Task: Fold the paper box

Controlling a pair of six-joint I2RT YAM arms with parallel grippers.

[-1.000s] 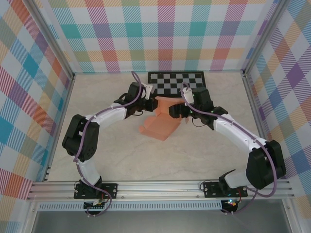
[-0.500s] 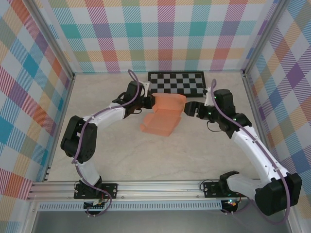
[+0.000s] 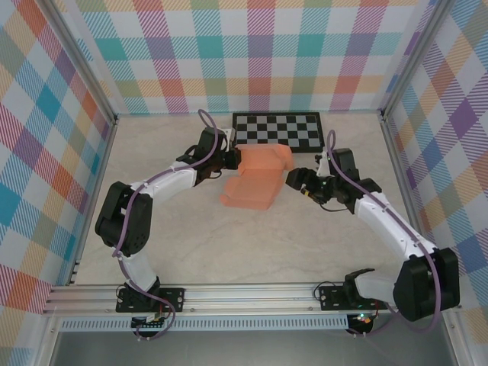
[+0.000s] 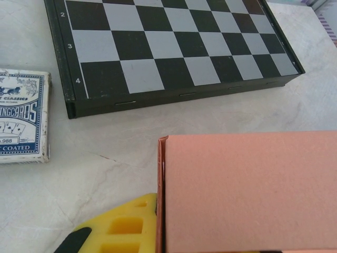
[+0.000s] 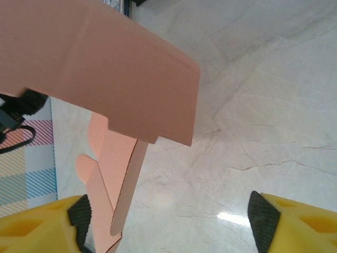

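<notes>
Paper box [image 3: 255,183]: mid-table [image 3: 191,244], just in front of the chessboard [image 3: 276,130]. Half-formed, with the far panel raised and the lower side and front walls standing up like a tray. No marking on the cardboard.

Left gripper [image 3: 229,162]: pressed together on the raised panel's left edge. Wrist view: one yellow finger [image 4: 121,226] hard against the card.

Right gripper [image 3: 296,181]: spread wide, nothing between the fingers [image 5: 42,226]. Just off the box's right side, not touching.

Step in hand, by judgement: raise the right side flap against the held panel. To do it well:
- Keep the left pinch firm as an anchor.
- Come in low from the right and fold along the existing crease.
- Push slowly, to avoid buckling thin card or dragging the box.

Legible writing: on the card pack [image 4: 21,116] left of the board, "CLASSICS", "COATED" and a cut-off "…INGCARDS". On the board rim, 2, 3, 4.
</notes>
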